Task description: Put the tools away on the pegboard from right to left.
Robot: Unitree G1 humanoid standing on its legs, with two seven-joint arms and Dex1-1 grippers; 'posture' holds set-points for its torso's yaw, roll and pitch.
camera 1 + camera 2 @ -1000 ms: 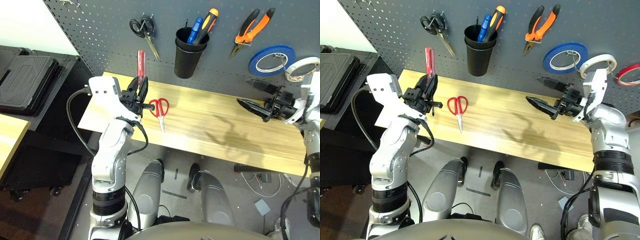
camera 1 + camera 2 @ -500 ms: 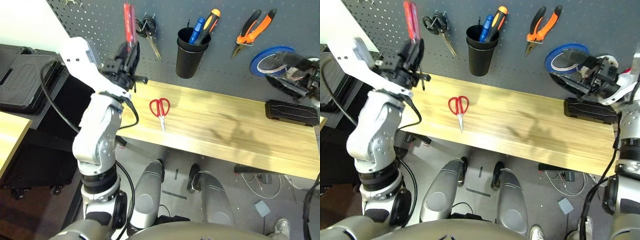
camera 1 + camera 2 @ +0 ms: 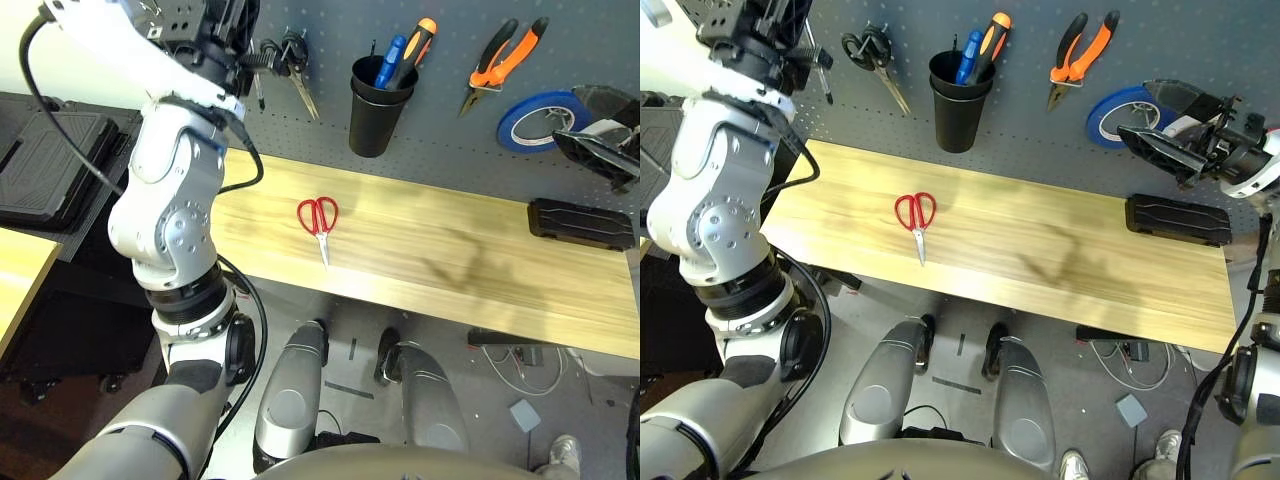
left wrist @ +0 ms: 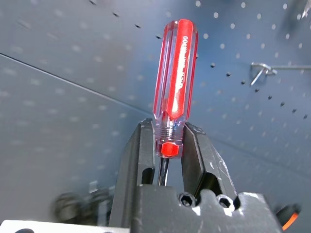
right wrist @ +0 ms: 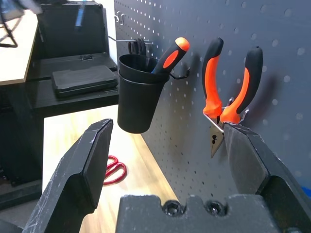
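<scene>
Wooden table (image 3: 450,255) — red-handled scissors (image 3: 319,218), perhaps a black case (image 3: 580,222)

Screwdriver (image 4: 174,87) shaft hidden between left gripper (image 4: 167,145) fingers; white tape roll (image 3: 612,128) partly behind right gripper (image 3: 600,130).

Dark grey pegboard (image 3: 440,150) standing upright, dotted with small holes. Hanging on it, orange-and-black-handled pliers (image 3: 497,62), nose down, right of its black cup (image 3: 374,110). Lying flat below the pegboard, red-handled scissors (image 3: 320,220), blades pointing away from it. Held up close before the pegboard, slim red-handled screwdriver (image 4: 174,87), handle upward
</scene>
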